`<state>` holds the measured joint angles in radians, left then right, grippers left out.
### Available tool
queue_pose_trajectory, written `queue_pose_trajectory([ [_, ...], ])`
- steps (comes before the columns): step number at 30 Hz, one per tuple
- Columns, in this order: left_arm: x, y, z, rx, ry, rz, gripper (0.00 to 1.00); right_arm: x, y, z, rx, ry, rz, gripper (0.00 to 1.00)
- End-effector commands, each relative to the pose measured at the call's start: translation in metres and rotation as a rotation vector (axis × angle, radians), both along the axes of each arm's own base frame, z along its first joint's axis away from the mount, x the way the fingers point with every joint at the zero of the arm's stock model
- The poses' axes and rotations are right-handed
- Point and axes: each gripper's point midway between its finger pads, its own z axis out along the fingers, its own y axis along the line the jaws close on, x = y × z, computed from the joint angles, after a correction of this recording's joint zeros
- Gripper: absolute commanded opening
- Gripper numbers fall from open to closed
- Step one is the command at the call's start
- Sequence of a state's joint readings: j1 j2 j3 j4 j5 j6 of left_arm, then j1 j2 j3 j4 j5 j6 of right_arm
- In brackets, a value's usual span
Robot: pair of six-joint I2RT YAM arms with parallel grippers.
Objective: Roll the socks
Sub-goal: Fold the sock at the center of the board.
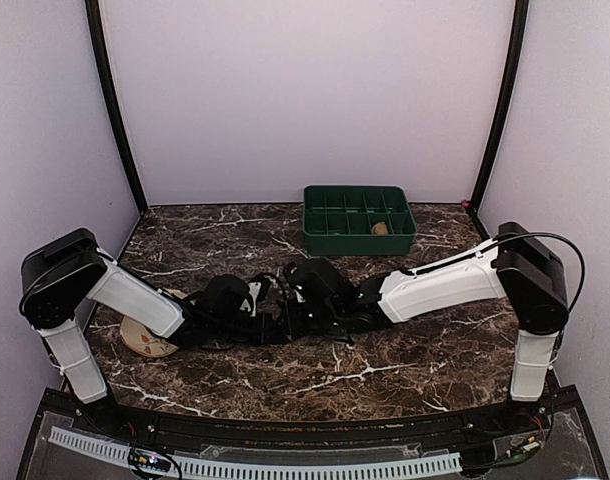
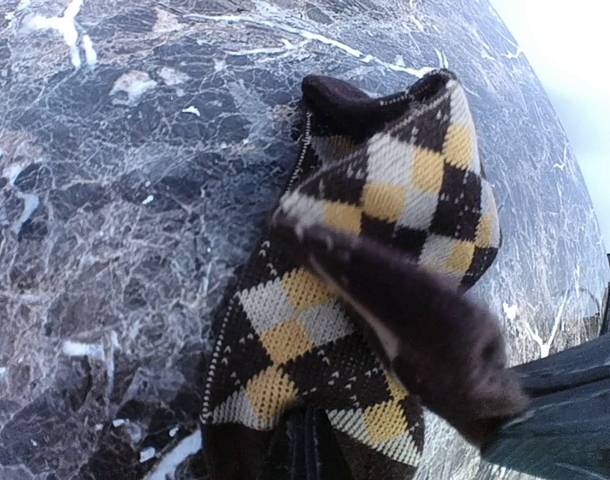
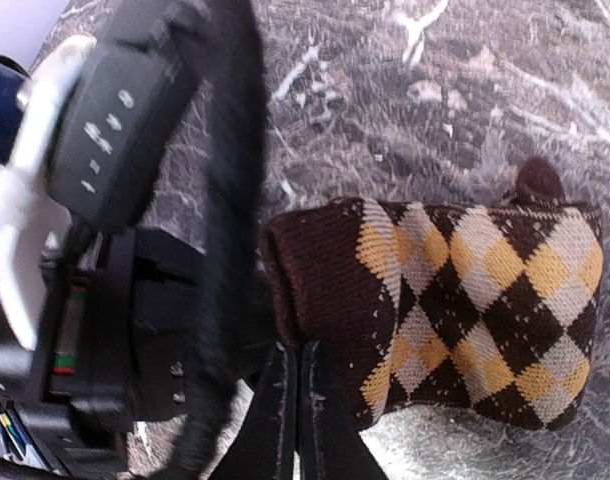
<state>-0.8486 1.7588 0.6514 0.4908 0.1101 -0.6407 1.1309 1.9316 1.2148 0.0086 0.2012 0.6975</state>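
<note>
A sock with a brown, yellow and cream diamond check [image 2: 385,200] lies on the dark marble table. Its dark brown end lifts up close to the left wrist camera. My left gripper [image 2: 307,450] is shut on the sock's near end. In the right wrist view the sock [image 3: 485,300] lies folded, its plain brown cuff toward the fingers. My right gripper [image 3: 290,375] is shut with its tips pinching the cuff's edge. In the top view both grippers, left [image 1: 273,320] and right [image 1: 300,310], meet at the table's middle and hide the sock.
A green compartment tray [image 1: 330,215] stands at the back, with a small tan thing [image 1: 380,228] in it. A round cream dish [image 1: 143,342] lies under the left arm. A dark blue object [image 3: 0,75] shows at the right wrist view's left edge.
</note>
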Motion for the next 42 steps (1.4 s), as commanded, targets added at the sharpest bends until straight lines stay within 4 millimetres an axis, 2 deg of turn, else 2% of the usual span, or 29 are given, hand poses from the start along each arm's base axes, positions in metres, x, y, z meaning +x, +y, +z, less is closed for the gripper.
queue_pose_trajectory([
  [1,-0.01,0.022,-0.017,0.086,0.048,0.023,0.03,-0.013,0.003,-0.011,0.017,0.041,0.023,0.0],
  [3,-0.01,0.022,-0.017,0.089,0.047,0.023,0.03,-0.017,0.002,-0.014,0.018,0.053,0.03,0.01],
  [8,-0.01,0.022,-0.018,0.095,0.048,0.022,0.03,-0.022,0.005,-0.011,0.037,0.065,0.056,0.25],
  [10,-0.01,0.022,-0.018,0.098,0.049,0.02,0.02,-0.024,0.006,-0.008,0.044,0.059,0.065,0.32],
  [12,-0.009,0.023,-0.018,0.104,0.049,0.021,0.02,-0.027,0.0,-0.015,0.027,0.065,0.072,0.36],
  [19,-0.01,0.027,-0.017,0.121,0.044,0.025,0.02,-0.028,-0.003,0.001,0.04,0.036,0.076,0.38],
  [24,-0.012,0.033,-0.012,0.141,0.038,0.026,0.02,-0.035,-0.01,0.02,0.064,0.011,0.083,0.39],
  [26,-0.012,0.034,-0.007,0.143,0.03,0.024,0.02,-0.038,-0.012,0.031,0.076,-0.006,0.085,0.39],
  [30,-0.012,0.036,0.005,0.159,0.012,0.01,0.05,-0.039,-0.023,0.041,0.066,-0.045,0.067,0.39],
  [35,-0.013,0.036,0.02,0.163,-0.011,-0.012,0.11,-0.026,-0.043,0.042,0.015,-0.114,0.018,0.41],
  [42,-0.011,0.036,0.039,0.166,-0.045,-0.025,0.2,0.007,-0.063,0.031,0.018,-0.138,-0.032,0.39],
])
